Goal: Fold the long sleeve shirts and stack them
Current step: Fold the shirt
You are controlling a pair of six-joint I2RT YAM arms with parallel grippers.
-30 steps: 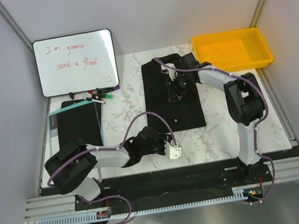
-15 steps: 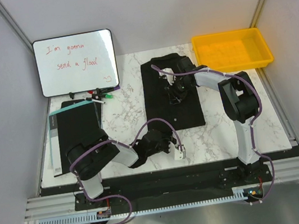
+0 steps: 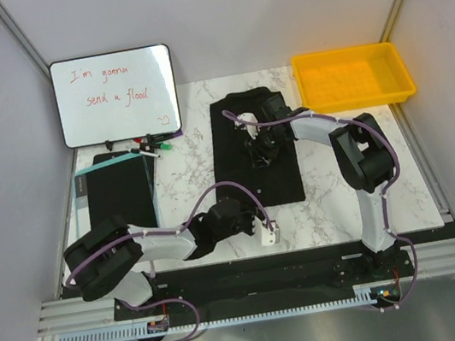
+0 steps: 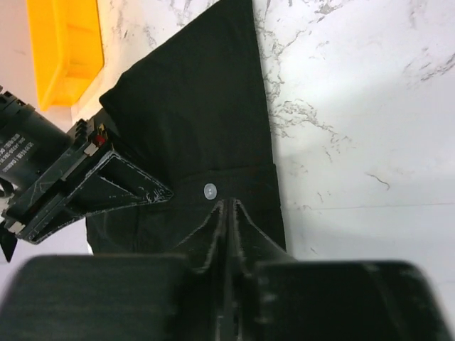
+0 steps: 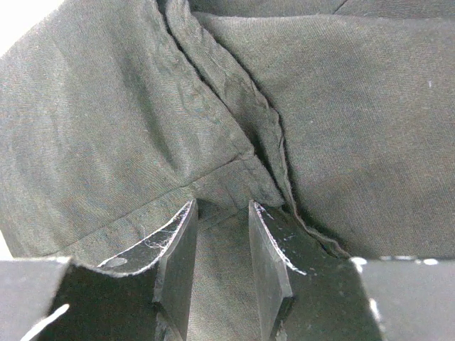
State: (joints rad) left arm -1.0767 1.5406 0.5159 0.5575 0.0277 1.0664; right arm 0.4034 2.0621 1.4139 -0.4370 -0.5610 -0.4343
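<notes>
top external view: the black shirt (image 3: 281, 181) lies flat mid-tabletop (image 3: 195, 154). the right claw (image 3: 258, 157), part open, is down at the cloth near its middle. the left claw (image 3: 269, 235), fingers pressed together, sits just off its near edge.

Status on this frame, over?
Right gripper part open at shirt mid-cloth. Left gripper shut, empty, off its near edge. Shirt lies folded narrow. Nothing else on it.

Centre frame, the plain black soft-cloth long sleeve shirt (image 3: 255, 153), one small pale round button (image 4: 210, 190) on it. Underneath, the white marble tabletop (image 3: 191, 159), veined grey. Upper right, a bright yellow plastic tray (image 3: 354, 77). Upper left, a black-framed white whiteboard (image 3: 118, 118) with red handwriting.
</notes>
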